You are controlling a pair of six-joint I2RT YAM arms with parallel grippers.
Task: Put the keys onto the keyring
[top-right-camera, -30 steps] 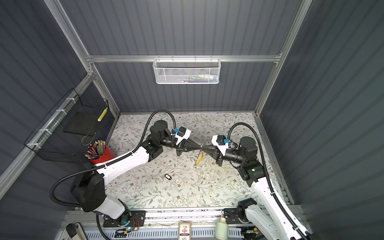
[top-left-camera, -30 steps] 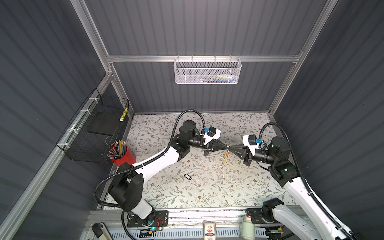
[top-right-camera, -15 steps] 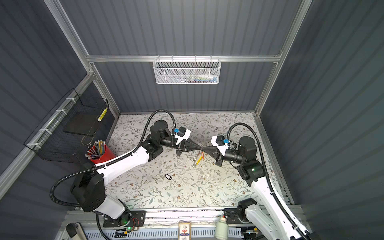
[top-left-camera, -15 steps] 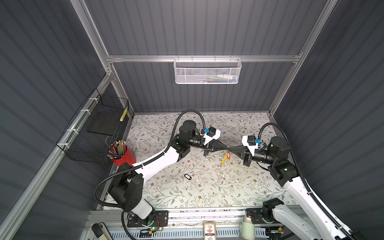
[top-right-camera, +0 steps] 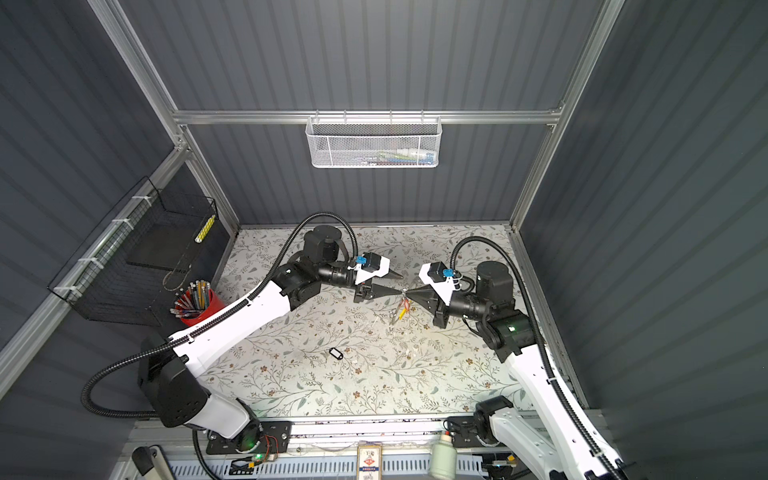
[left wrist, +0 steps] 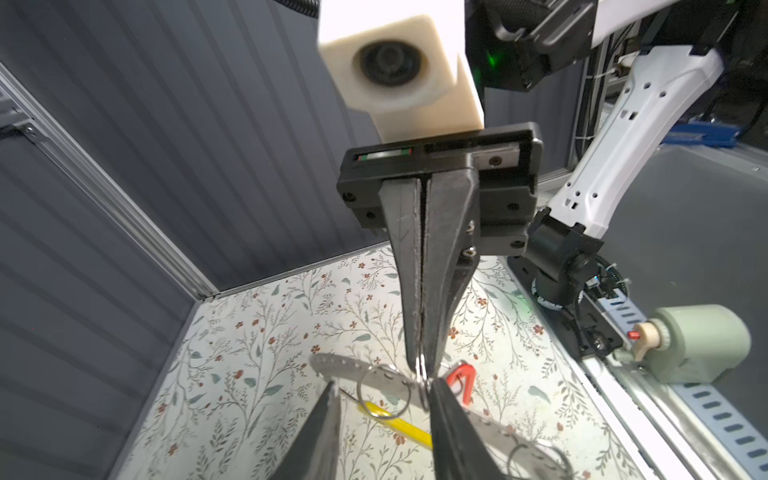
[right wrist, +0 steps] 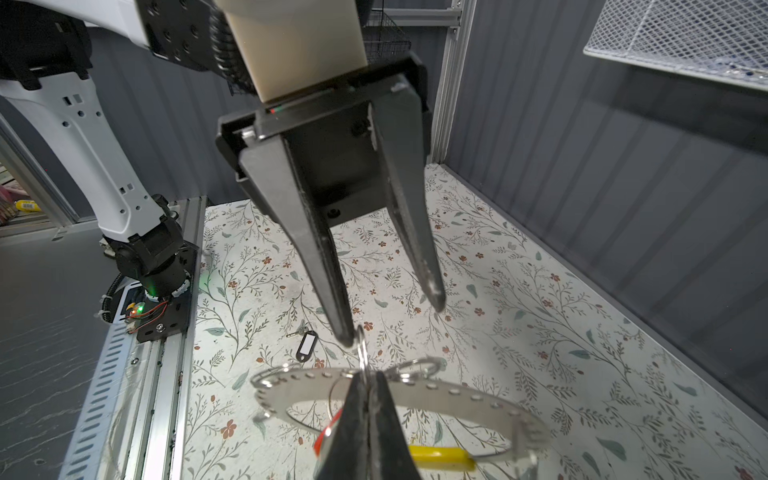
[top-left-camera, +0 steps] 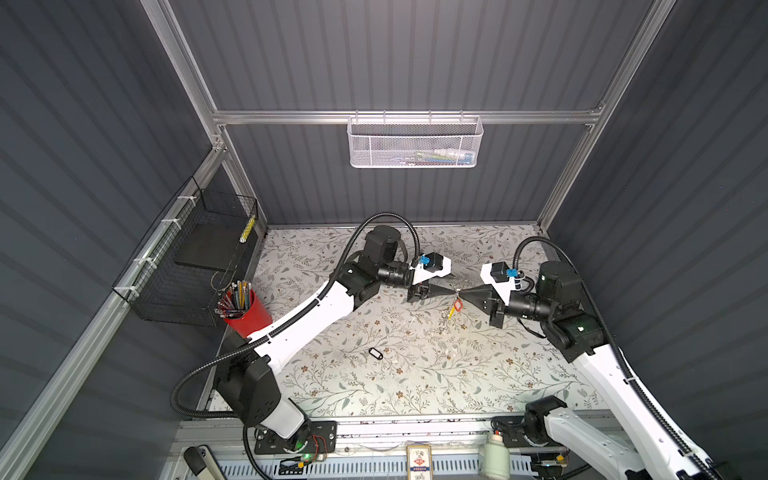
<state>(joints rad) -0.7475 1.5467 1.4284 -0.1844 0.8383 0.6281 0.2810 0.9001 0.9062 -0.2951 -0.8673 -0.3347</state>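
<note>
My two grippers meet tip to tip in mid-air over the floral table (top-left-camera: pixel 415 374). The right gripper (right wrist: pixel 365 384) (top-left-camera: pixel 462 293) is shut on a small thin split ring (right wrist: pixel 361 347). From there hang the keyring (right wrist: pixel 457 392), a grey perforated hoop with a yellow segment (right wrist: pixel 440 453), and the orange-red tagged key (left wrist: pixel 461 382). The left gripper (left wrist: pixel 384 384) (top-left-camera: pixel 452 283) is open, one fingertip (right wrist: pixel 345 334) beside that small ring. The black-framed tagged key (top-left-camera: pixel 375 353) (right wrist: pixel 306 345) lies apart on the table.
A red cup of pencils (top-left-camera: pixel 248 311) stands at the table's left edge below a black wire basket (top-left-camera: pixel 195 262) on the left wall. A white mesh basket (top-left-camera: pixel 415 143) hangs on the back wall. A pale green bottle (top-left-camera: pixel 494 455) stands at the front rail.
The left gripper's jaws have parted; they were shut tip to tip with the right gripper before. The right gripper stays shut, with the hoop and orange-red tag hanging below it.
</note>
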